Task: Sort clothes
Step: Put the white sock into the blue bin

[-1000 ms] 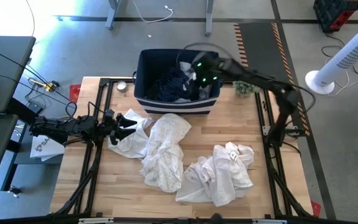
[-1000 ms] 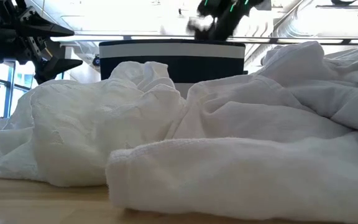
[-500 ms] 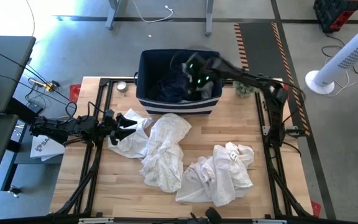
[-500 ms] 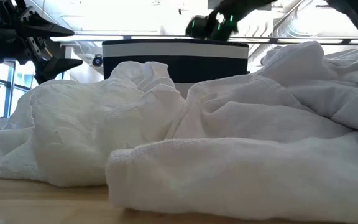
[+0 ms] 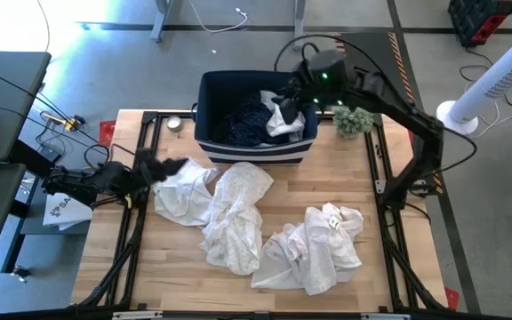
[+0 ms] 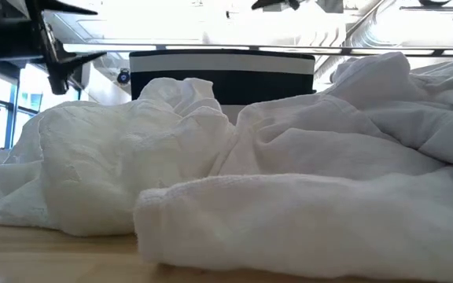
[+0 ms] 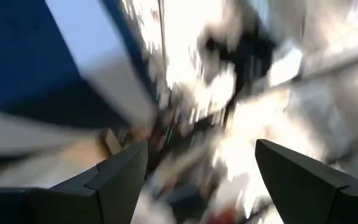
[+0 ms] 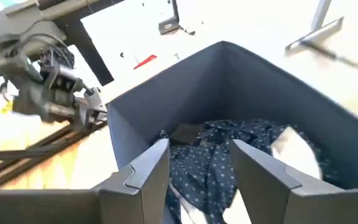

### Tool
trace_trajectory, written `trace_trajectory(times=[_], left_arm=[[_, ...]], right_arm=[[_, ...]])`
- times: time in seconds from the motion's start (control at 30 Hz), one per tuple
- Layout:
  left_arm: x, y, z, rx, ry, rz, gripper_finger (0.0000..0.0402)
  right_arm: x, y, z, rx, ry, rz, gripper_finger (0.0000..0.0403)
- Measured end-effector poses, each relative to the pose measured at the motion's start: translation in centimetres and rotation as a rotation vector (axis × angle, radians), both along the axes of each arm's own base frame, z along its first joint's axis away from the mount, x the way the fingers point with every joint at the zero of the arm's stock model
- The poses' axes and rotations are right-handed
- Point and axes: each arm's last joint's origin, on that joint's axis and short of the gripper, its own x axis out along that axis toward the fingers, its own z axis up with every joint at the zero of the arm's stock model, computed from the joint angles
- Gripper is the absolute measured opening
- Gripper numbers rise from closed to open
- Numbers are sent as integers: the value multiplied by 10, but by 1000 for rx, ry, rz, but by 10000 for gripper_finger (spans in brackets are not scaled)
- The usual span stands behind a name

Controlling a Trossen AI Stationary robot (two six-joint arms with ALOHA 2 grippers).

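Three white clothes lie crumpled on the wooden table: one at the left [image 5: 185,191], one in the middle [image 5: 238,218], one at the right [image 5: 314,244]. In the low view they fill the foreground [image 6: 274,181]. The navy bin [image 5: 204,133] at the far edge holds a navy dotted garment [image 8: 219,155] and a white one [image 5: 284,120]. My right gripper [image 5: 290,100] hangs open above the bin, with nothing between its fingers [image 8: 197,149]. My left gripper [image 5: 172,165] is open at the table's left edge, beside the left white garment, apart from it [image 7: 201,155].
A small green tuft [image 5: 352,120] lies at the table's far right corner, and a small silver round thing [image 5: 174,123] left of the bin. Black frame rails [image 5: 145,142] run along the table's sides. A white tower fan [image 5: 496,76] stands on the floor to the right.
My right gripper has risen out of the bin and drawn toward the far right, with nothing in it; the white garment lies in the bin below it. My left gripper has tipped up and rolled at the table's left edge. The clothes on the table have not moved.
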Motion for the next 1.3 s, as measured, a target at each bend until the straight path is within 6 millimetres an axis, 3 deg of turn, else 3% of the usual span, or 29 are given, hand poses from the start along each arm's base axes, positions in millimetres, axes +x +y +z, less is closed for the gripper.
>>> trace_trajectory(times=[0.13,0.3,0.47,0.6,0.8,0.93,1.13,1.3], left_arm=[[-10,8,13,-217,-209,216,296],[-21,14,21,-434,-410,377,296],[-22,15,21,-472,-420,440,296],[-23,12,43,-287,-305,344,296],[-22,8,103,-91,175,278,296],[-16,4,121,-87,600,176,296],[-4,-5,99,-300,1245,99,296],[5,-9,80,-548,1622,157,296]], right_arm=[[-8,19,7,-67,16,-54,169],[-7,29,8,-85,24,-72,169],[-6,30,8,-86,25,-65,169],[-7,30,7,-83,37,-67,169],[-7,30,7,-82,38,-66,169],[-7,30,7,-84,40,-65,169],[-7,30,7,-85,34,-67,169],[-7,30,7,-84,32,-68,169]])
